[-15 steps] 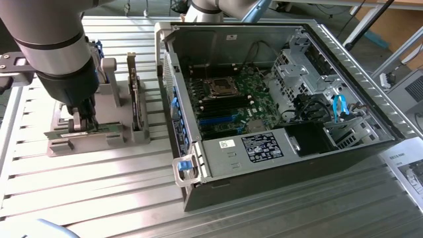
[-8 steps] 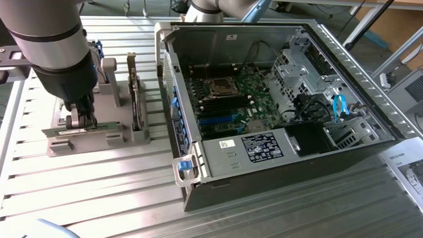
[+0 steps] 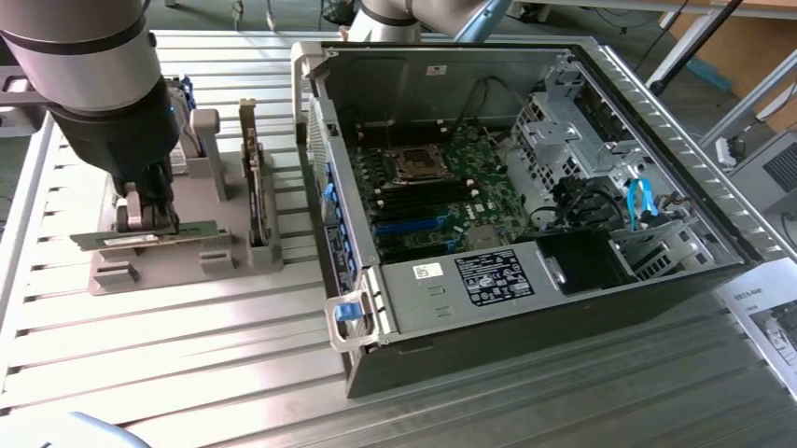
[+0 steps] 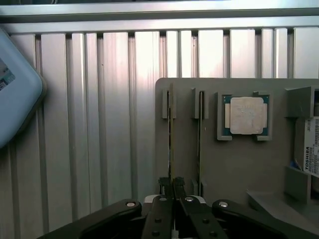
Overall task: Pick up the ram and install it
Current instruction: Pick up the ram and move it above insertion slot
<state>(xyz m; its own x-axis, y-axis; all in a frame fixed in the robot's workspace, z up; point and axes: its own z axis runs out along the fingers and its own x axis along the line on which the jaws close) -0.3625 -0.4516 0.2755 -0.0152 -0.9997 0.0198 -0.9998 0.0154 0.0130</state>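
Step in hand is judged to be the pick. The gripper [image 3: 147, 224] is closed on the ram [image 3: 200, 234]. In the wrist view its fingers [image 4: 178, 185] are seen pressed together on the ram's thin upper edge, pinching it approx. at mid-length. The ram is held on edge above the slot along the edge of the grey holder [image 3: 187, 268] that borders bare table [image 3: 187, 359] slats. It has been raised out of the slot.

A second thin board [image 4: 200, 134] is stood in the next slot, just beside & parallel. A CPU [image 4: 246, 115] is seated further in on the holder, and a hard drive [image 4: 310, 149] w/ white label beyond it. The open PC case [image 3: 412, 70] is set on the same table, well apart, toward the exterior view's right.

To be done well:
- **Grip:** it should be kept square & centred btw. the slot's end posts [image 4: 165, 104], so no twist is put in.
- **Lift:** it is best made straight out of the slot, w/o tilt. A skewed pull could bind the ram on the posts or knock the neighbour board.
- **Force:** it is best kept modest, since the board is thin & its chips could be stressed.
- **Slip:** it is to be watched for, as only a narrow strip of edge is held.
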